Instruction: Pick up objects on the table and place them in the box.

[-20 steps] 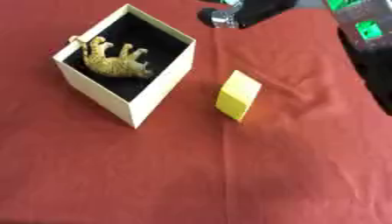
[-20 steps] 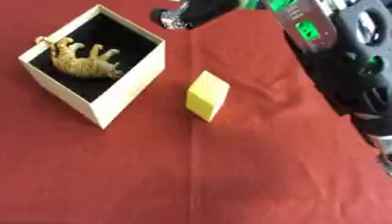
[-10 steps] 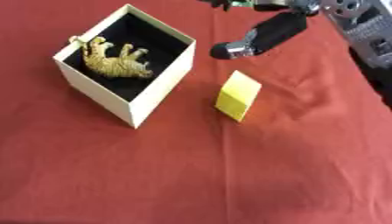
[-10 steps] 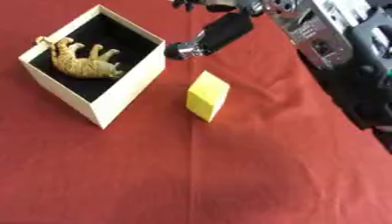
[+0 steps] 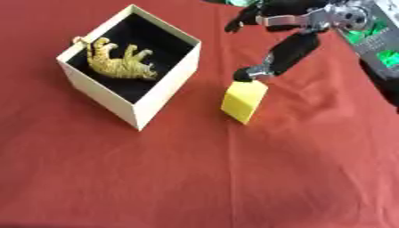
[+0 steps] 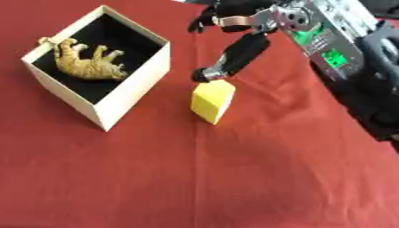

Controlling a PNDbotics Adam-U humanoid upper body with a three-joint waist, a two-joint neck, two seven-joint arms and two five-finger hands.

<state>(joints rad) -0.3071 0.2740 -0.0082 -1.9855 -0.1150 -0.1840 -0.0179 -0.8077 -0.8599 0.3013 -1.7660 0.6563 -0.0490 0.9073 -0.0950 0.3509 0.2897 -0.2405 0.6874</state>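
Yellow block [image 5: 244, 101] is the thing to pick up now, and in the left eye view it sits on the red worktop [image 5: 195, 178], just to the right of the box [image 5: 131, 111]. The box is cream outside and black inside, and a little toy tiger [image 5: 118, 62] lies in it already, so one thing looks done and the block is the one left. The right hand [image 5: 284, 51] comes in from the far right, and one long dark finger points down so its tip sits right at the far top edge of the block. I cannot tell if it is touching or just above. The other fingers are spread out and apart, farther back, and they hold nothing. In the right eye view the same hand [image 6: 242, 49] shows the finger tip at the far top corner of the block [image 6: 212, 101], with the box [image 6: 101, 111] close on the left. The left hand is not in either view. I think the step is reaching for the block. Next the hand needs to come lower and get fingers on two sides of the block, then close, lift it, and carry it left over the box.
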